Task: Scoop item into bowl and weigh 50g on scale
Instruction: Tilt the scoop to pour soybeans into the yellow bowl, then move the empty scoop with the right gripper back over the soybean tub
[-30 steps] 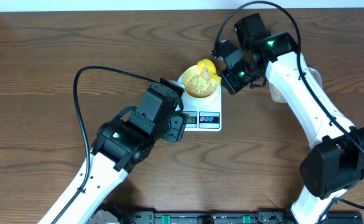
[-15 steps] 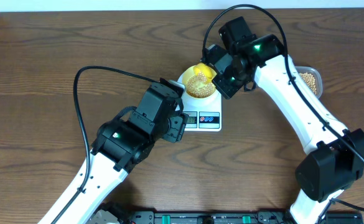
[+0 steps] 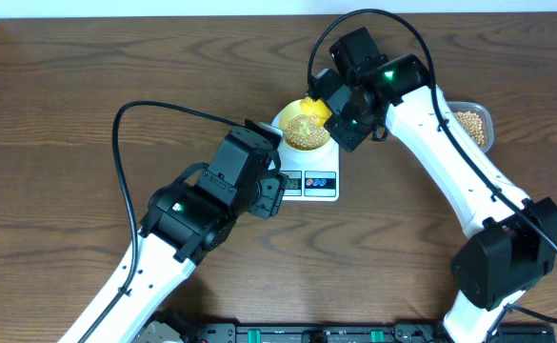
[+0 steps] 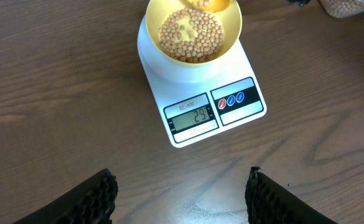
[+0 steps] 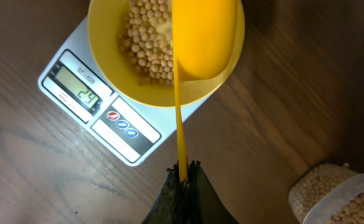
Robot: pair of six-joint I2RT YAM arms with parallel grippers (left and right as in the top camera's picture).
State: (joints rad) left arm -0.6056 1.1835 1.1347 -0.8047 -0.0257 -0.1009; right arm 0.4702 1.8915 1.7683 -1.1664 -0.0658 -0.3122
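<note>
Left arm (image 3: 154, 257) stretched forward and up, its pincer (image 4: 182, 193) facing downward with fingers (image 4: 98, 196) wide apart. Right arm (image 3: 449, 143) bent inward, its pincer (image 5: 182, 169) clamped on a thin scoop handle (image 5: 179, 124) extending straight ahead.

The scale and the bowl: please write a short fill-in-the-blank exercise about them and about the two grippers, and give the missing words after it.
1. The bowl, with beans in it, stands ____ the scale.
2. The right gripper is shut on the handle of the ____ scoop.
3. The left gripper is ____ and holds nothing.

Missing words: on; yellow; open.
</note>
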